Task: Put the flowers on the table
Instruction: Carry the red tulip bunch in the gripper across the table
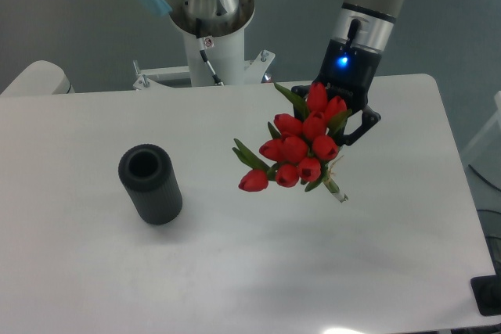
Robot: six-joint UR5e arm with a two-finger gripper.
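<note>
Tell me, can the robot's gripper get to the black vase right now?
Probably not yet. The gripper is shut on the flowers, so it's busy. The way to the black vase looks free, though: only bare table lies between them.

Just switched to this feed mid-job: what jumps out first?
The flowers, a bright red bunch of tulips, hang above the right-center of the white table, held in the dark pincer with the blooms facing the camera and a blue light glowing on the wrist. To the left, a black vase stands on the tabletop, apart from the bunch.
</note>
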